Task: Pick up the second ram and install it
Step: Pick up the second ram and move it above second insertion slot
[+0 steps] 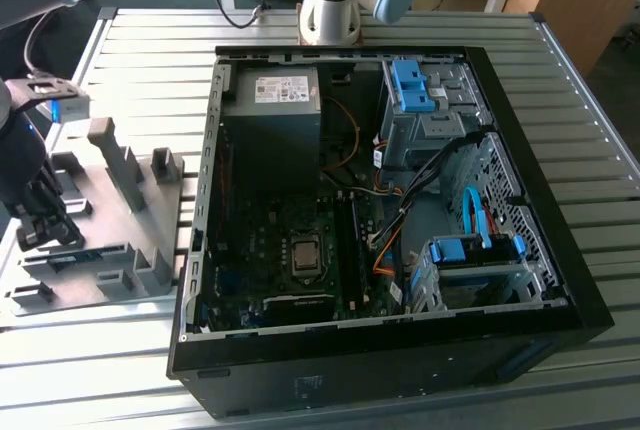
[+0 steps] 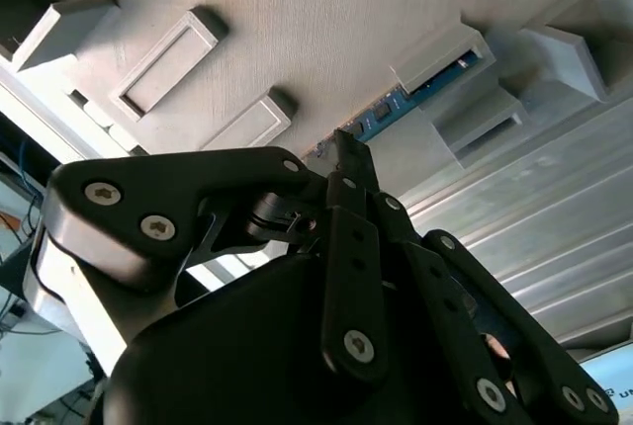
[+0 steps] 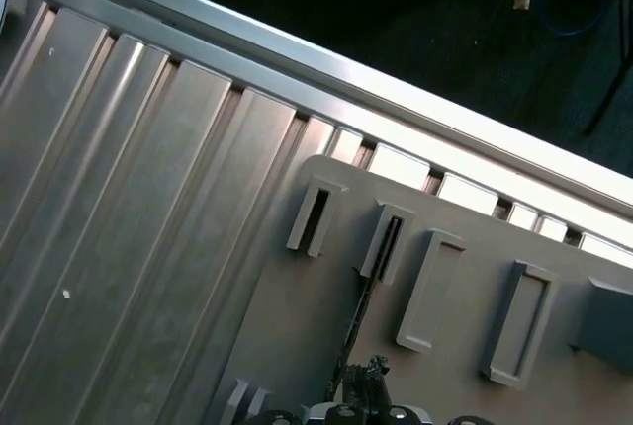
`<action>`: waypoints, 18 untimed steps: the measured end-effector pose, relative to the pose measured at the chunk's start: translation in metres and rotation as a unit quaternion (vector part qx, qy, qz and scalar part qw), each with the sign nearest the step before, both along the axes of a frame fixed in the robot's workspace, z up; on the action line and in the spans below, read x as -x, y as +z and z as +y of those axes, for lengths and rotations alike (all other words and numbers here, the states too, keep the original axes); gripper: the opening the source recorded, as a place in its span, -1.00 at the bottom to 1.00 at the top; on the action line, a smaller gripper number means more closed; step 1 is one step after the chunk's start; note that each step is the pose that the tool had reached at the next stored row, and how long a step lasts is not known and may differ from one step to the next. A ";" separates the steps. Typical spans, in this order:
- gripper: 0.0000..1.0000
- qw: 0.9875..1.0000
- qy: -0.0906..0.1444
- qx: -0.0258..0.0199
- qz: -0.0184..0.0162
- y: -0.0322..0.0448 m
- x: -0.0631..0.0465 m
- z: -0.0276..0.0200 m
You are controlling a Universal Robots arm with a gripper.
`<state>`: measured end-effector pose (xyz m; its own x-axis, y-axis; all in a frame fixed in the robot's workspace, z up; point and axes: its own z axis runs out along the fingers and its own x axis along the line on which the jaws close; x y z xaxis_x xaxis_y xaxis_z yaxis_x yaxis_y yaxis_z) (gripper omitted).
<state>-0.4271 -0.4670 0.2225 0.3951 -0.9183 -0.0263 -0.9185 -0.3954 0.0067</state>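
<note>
Gripper at the fixture, three views. In the exterior view, the black linkage gripper [image 1: 45,230] hangs over a flat grey plastic fixture plate with raised slotted blocks [image 1: 105,205] at the exterior view's left. It is well apart from the open black desktop computer case [image 1: 590,295] and the green motherboard [image 1: 300,250] inside it. Plate and case both rest on a ribbed aluminium table [image 1: 560,90], with the arm's grey base [image 1: 330,0] behind the case. The second wrist view adds the second ram [image 2: 410,99], a long, narrow blue-green board seated in a slotted block of the plate. The gripper is close over one end of it, but contact cannot be judged. The first wrist view shows a row of slotted blocks near the plate's edge and the table ribs beyond. Whether the tool is spread or closed cannot be told.
</note>
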 end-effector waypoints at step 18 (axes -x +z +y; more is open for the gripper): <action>-0.80 0.994 -0.105 0.000 0.000 -0.0056 0.000 0.0000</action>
